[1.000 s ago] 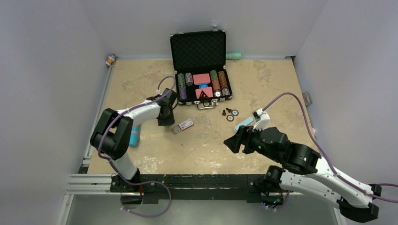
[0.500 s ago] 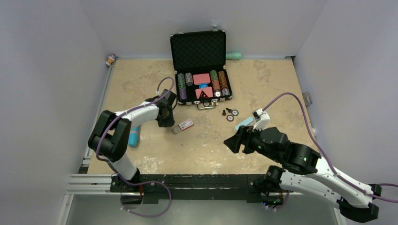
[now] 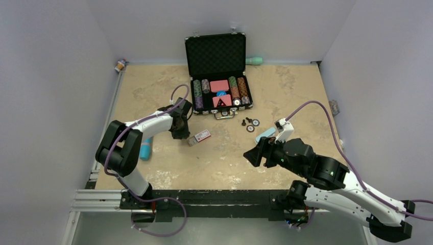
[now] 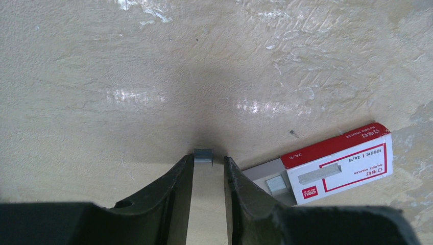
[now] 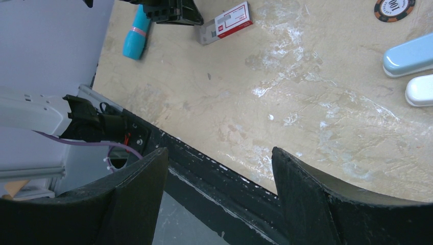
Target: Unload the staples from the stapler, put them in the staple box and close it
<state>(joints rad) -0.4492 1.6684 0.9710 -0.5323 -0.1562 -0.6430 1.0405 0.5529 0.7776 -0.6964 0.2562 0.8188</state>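
The light blue stapler [image 3: 265,134] lies on the table beside my right arm; in the right wrist view it shows at the right edge [image 5: 408,55] with a white piece [image 5: 419,90] beside it. My left gripper [image 3: 179,133] is down at the table, just left of the red and white staple box [image 3: 200,137]. In the left wrist view its jaws [image 4: 209,158] stand narrowly apart. A small strip of staples [image 4: 203,155] lies at the tips, touching the left finger only. The box [image 4: 337,166] is slid partly out, with staples [image 4: 275,185] inside. My right gripper [image 3: 254,155] is open and empty above the near table edge [image 5: 219,150].
An open black poker chip case [image 3: 218,71] stands at the back centre, with loose chips [image 3: 251,125] in front of it. A teal cylinder [image 3: 146,148] lies by the left arm. A teal bottle [image 3: 254,60] lies against the back wall.
The left arm has shifted slightly to the left, its gripper staying down beside the staple box. The right arm has not moved.
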